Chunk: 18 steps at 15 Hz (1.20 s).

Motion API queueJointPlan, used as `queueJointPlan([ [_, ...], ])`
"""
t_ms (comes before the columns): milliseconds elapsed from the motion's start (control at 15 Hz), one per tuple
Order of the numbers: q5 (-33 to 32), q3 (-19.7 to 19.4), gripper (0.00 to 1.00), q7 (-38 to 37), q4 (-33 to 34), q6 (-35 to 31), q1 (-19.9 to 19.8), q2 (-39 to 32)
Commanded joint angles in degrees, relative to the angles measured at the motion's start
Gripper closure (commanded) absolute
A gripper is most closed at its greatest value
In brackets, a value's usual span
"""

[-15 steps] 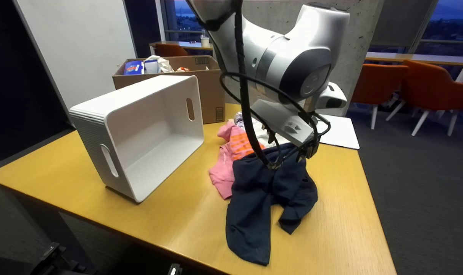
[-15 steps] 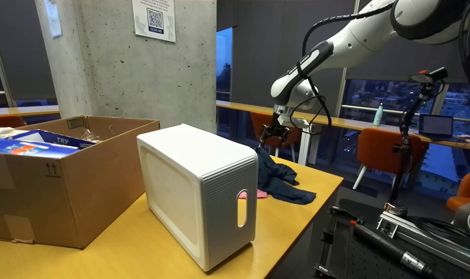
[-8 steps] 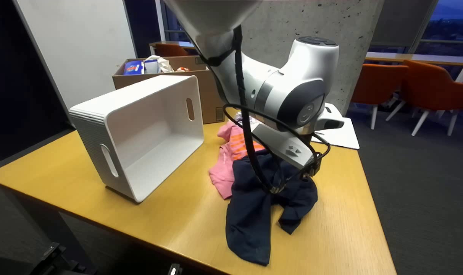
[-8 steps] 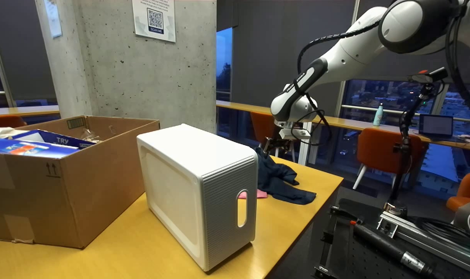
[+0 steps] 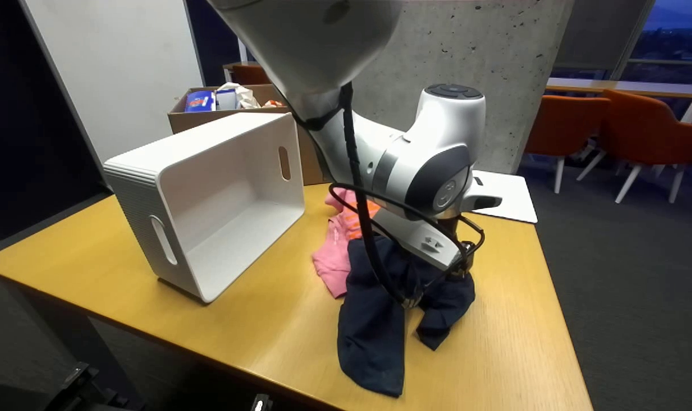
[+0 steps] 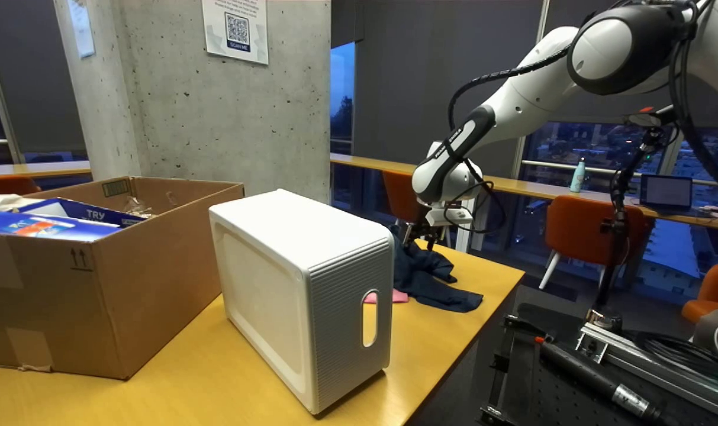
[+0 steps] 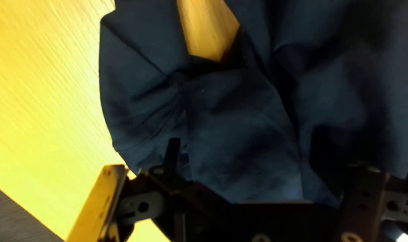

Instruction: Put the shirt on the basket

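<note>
My white arm [image 6: 530, 97] reaches out over the wooden tabletop [image 5: 277, 319], slanting down, its wrist bent so that my tool [image 6: 418, 244] points downward at the dark navy shirt [image 5: 377, 325]. The two fingers of the tool are spread wide, with navy cloth showing between them in the wrist view; I cannot tell whether they touch it. The shirt lies rumpled on the tabletop, outside the basket [image 5: 226, 182], two limp lengths of it stretched out flat.

The basket, white plastic, stands on its long side, its open face turned toward the clothes and a slot handle in each end. Near it, a brown cardboard box [image 6: 169, 290], open at the top, holds blue packets [image 6: 39, 228] and crumpled white paper [image 5: 244, 96].

A pink garment [image 5: 334, 251] with orange stripes lies between basket and shirt, touching the shirt. In an exterior view, my arm and a black cable [image 5: 365, 228] cover part of the shirt; seen from behind the basket, the basket screens some of it. Orange chairs [image 5: 568, 123] stand beyond the tabletop.
</note>
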<state>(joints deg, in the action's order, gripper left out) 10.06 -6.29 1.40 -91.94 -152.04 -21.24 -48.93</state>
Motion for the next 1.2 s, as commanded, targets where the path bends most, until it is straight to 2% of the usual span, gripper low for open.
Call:
queueJointPlan([
  [0,-1.12,-1.36,0.35,-0.78,0.91,-1.85,0.83,-1.09],
  [467,-1.53,-1.4,0.88,-0.94,0.43,-3.94,0.94,-0.62],
  [600,-1.52,-1.42,1.0,-1.17,0.39,-4.24,1.1,-0.43],
  [1133,-1.18,-1.21,0.99,-4.21,2.91,-2.33,3.29,4.69],
])
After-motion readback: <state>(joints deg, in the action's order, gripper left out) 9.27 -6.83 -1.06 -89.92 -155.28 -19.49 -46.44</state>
